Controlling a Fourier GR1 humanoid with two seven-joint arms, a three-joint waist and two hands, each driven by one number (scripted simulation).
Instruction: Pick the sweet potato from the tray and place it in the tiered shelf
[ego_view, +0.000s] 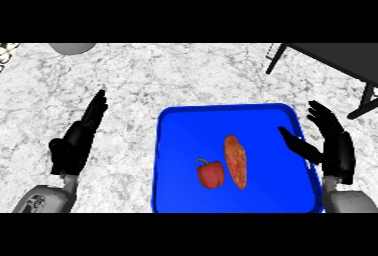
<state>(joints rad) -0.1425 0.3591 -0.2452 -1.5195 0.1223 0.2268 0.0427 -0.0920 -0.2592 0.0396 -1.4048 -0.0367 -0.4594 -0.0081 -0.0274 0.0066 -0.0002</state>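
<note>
A long orange sweet potato (235, 161) lies lengthwise in the middle of the blue tray (184, 125). My right hand (332, 142) is at the tray's right edge, fingers straight and spread, thumb reaching over the rim toward the sweet potato without touching it. My left hand (77, 137) rests open on the counter left of the tray, fingers pointing away. The dark tiered shelf (336, 62) stands at the upper right, only its top board and legs showing.
A red bell pepper (210, 174) lies in the tray just left of the sweet potato. A grey round object (71, 47) sits at the far upper left. The marbled counter (184, 75) stretches beyond the tray.
</note>
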